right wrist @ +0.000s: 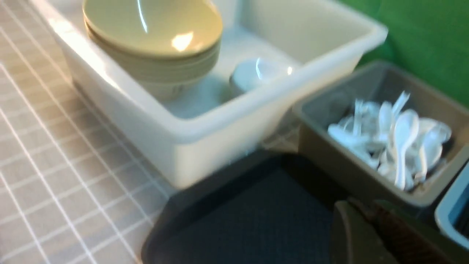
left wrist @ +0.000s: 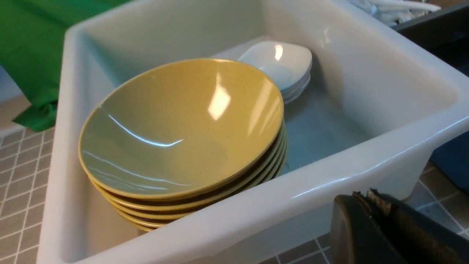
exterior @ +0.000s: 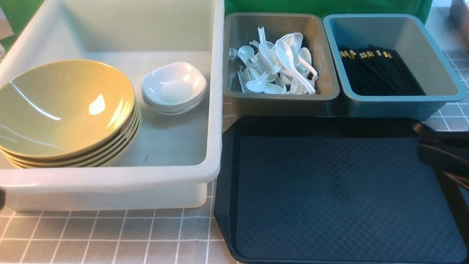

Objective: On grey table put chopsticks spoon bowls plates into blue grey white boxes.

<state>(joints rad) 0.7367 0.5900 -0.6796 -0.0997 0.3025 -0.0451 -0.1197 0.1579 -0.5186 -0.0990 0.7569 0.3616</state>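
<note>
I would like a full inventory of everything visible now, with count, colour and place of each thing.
white tub: one, milky white, left
bowls: stack of several, olive-yellow, in the tub
plates: stack of several, white, in the tub beside the bowls
grey box: one, middle
spoons: many, white, in the grey box
blue box: one, right
chopsticks: many, black with gold bands, in the blue box
tray: one, black, before the smaller boxes
table: one, grey with white grid, underneath
cloth: green, behind
end effectors: two, dark, left and right
</note>
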